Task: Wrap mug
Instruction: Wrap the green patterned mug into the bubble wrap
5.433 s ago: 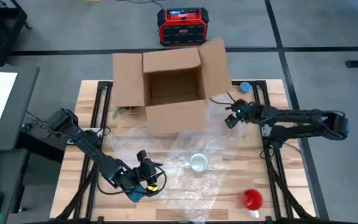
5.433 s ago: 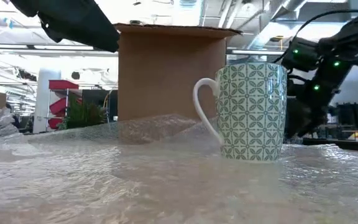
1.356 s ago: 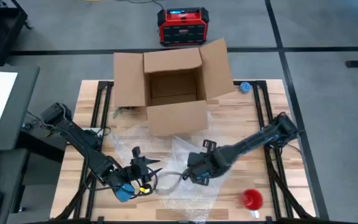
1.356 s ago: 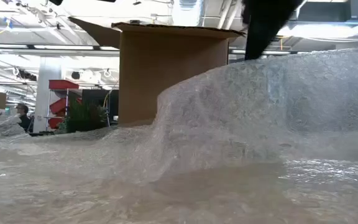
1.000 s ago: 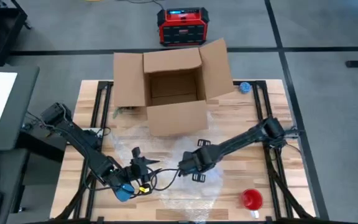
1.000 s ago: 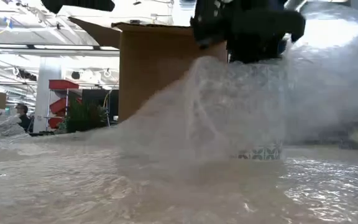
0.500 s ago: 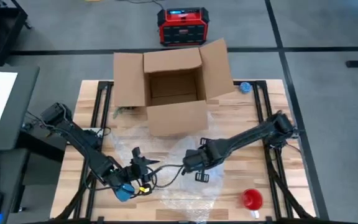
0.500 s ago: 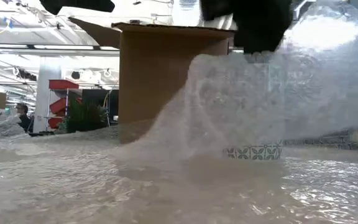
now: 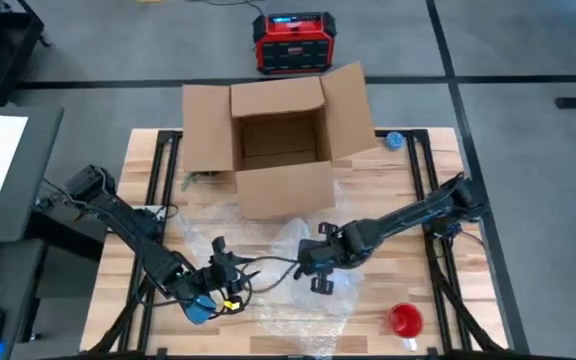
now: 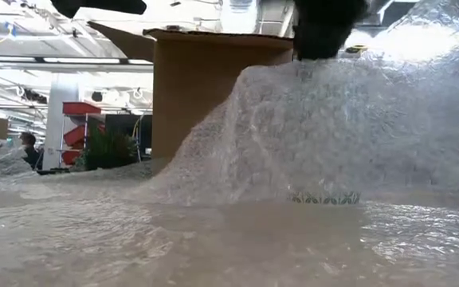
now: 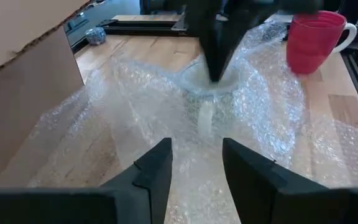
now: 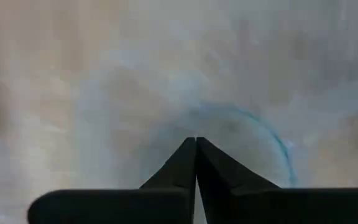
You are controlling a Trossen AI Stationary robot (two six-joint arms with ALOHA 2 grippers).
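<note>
A sheet of clear bubble wrap (image 9: 280, 236) lies over the mug, whose patterned base (image 10: 325, 197) peeks out under the wrap's edge and whose handle (image 11: 206, 116) shows through it. My right gripper (image 9: 312, 263) is shut and points down at the mug's top. The mug's rim (image 12: 272, 140) shows through the wrap just beyond the tips. My left gripper (image 11: 195, 167) stands open low over the wrap's near left part, pointing at the mug. Whether it touches the wrap I cannot tell. My right gripper comes from above, its fingers pointing down, and its shut tips meet the bubble wrap (image 11: 217, 79) on top of the mug's mouth. The wrap peaks at the tips (image 10: 297, 64) and falls slack round the mug to the table. One layer or several, I cannot tell.
An open cardboard box (image 9: 276, 150) stands at the table's far middle. A red mug (image 9: 404, 320) stands near the front right edge. A small blue thing (image 9: 394, 140) lies at the far right. On the floor beyond the table stands a red device (image 9: 290, 42).
My right gripper has shifted a little toward the table's left edge above the mug, staying shut. The bubble wrap it drew over the mug has sunk and now drapes down to the mug's base. My left arm has kept still.
</note>
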